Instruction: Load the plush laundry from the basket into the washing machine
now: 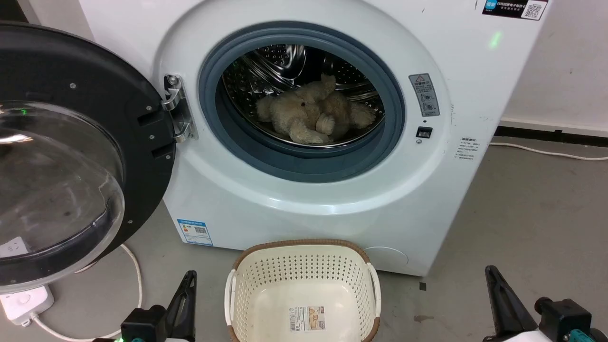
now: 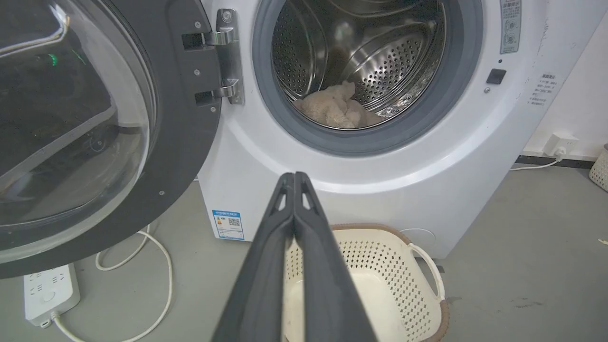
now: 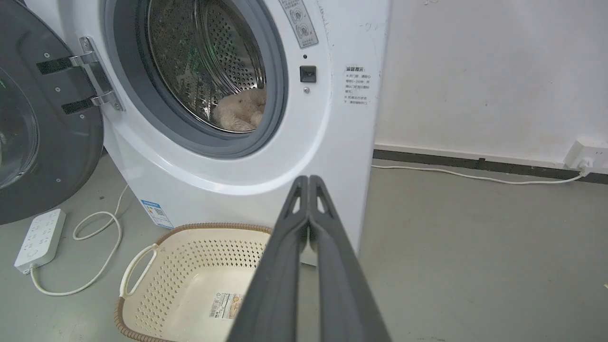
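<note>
1. Head view: the plush laundry lies on the drum floor of the washing machine, behind the grey door ring. The basket stands unloaded on the floor just in front. Loading looks done, so check that no limb drapes over the ring. Your left gripper and right gripper sit low on either side of the basket, both pinched closed and holding nothing.
2. Left wrist view: your fingers meet tip to tip over the basket's rim. The door hangs wide open on your left, so keep clear of it.
3. Right wrist view: your fingers are pressed together with nothing between them. On the grey floor, a power strip lies left of the basket and a cable runs along the wall; keep your wheels off both.
</note>
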{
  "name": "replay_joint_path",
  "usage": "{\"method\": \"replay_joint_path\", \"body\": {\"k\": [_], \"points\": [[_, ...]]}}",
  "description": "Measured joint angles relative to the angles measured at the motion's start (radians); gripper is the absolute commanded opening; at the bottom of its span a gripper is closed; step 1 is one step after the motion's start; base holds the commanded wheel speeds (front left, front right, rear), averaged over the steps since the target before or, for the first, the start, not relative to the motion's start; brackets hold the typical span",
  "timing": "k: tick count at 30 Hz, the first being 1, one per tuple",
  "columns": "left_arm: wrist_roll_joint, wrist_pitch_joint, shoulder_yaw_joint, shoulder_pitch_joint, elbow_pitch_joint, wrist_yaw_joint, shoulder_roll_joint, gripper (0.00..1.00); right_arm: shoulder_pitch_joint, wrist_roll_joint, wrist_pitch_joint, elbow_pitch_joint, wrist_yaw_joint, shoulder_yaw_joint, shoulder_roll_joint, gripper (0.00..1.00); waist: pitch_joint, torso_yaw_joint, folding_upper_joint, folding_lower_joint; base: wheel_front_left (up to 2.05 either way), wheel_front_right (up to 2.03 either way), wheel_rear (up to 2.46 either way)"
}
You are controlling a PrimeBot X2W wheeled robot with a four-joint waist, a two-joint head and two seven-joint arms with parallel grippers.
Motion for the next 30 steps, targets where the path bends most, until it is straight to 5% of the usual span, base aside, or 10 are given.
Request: {"method": "replay_joint_path", "body": {"k": [30], "points": [[0.046,0.059,0.029,-0.026,-0.023,0.0,-0.021,0.0,-0.023,-0.029,0.062,-0.033,0.0,0.019,0.0,0.0,0.008,-0.031,0.0,0.0,0.0,0.0,0.0]]}}
